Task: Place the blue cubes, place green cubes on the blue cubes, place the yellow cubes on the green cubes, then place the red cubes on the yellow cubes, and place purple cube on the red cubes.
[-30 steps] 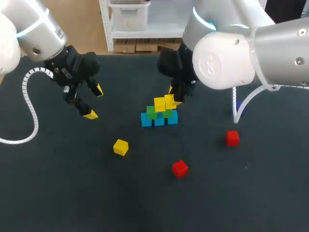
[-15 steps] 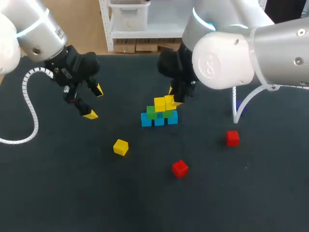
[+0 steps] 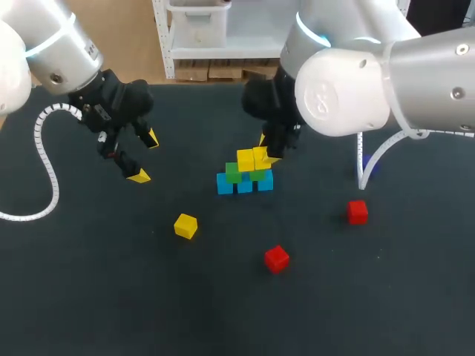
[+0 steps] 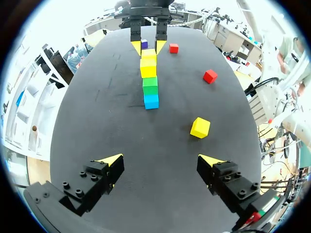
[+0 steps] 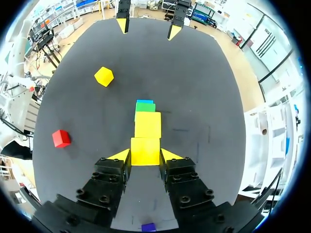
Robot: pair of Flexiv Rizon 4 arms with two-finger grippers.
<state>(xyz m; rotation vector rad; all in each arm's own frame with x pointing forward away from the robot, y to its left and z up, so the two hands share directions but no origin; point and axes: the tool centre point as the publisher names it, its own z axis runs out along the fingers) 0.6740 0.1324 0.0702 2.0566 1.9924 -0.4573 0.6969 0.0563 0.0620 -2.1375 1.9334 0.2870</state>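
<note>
Yellow-tipped fingers of the right gripper point(image 5: 145, 156) are closed to a narrow gap on a yellow cube point(image 5: 145, 151), with one fingertip pressed to each side of it. In the head view this yellow cube point(image 3: 261, 156) is seen at the 3 o'clock end of the top layer of the stack point(image 3: 245, 172), directly above a green one. Whether it rests fully on that green one cannot be told.

The left gripper point(image 4: 160, 162) is spread wide, and nothing is held or touched by it. It hangs over the dark table point(image 3: 89, 297) at about 9 o'clock from the stack, well apart from it.

Three blue cubes point(image 3: 225, 183) point(image 3: 245, 186) point(image 3: 265, 180) are counted, set with small gaps in a row as the base. Two green cubes point(image 3: 233, 172) point(image 3: 257, 175) are set on them. Two yellow ones form the top layer: the held one and a second yellow cube point(image 3: 246, 159) just beside it at 9 o'clock. A loose yellow cube point(image 3: 185, 225) lies alone at 8 o'clock from the stack.

Two red cubes are counted, one point(image 3: 277, 258) at 5 o'clock from the stack and one point(image 3: 358, 212) at 4 o'clock, farther out. One purple cube point(image 3: 367, 163) is seen at 3 o'clock from the stack, partly hidden behind a white cable point(image 3: 375, 159) of the right arm.
</note>
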